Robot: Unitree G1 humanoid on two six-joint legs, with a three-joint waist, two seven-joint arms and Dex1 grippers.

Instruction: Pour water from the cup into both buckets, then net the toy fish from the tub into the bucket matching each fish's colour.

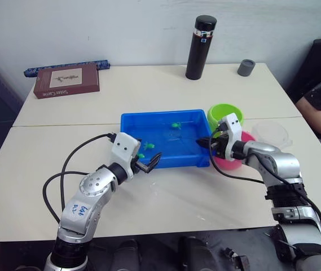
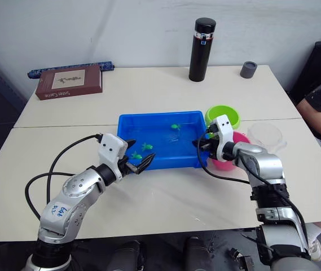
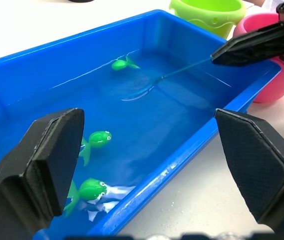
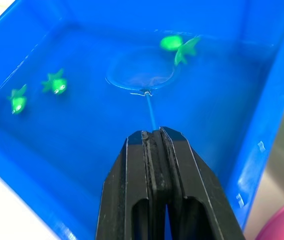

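White table [image 1: 166, 84], blue tub [image 1: 131, 121] — right gripper [image 4: 154, 134] pinching net [image 4: 141, 75]

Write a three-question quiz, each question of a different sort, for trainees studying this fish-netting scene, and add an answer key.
1. True or false: the left gripper is shut on the net.
2. Multiple choice: how many toy fish are in the tub? A) one B) three C) five
3. Short answer: what colour is the bucket standing farther from the robot?

Key:
1. False. The left gripper is open near the tub's edge; the right gripper holds the net's handle, with the hoop in the water.
2. B. Three, all green.
3. Lime green; the pink bucket stands nearer, partly behind the right gripper.
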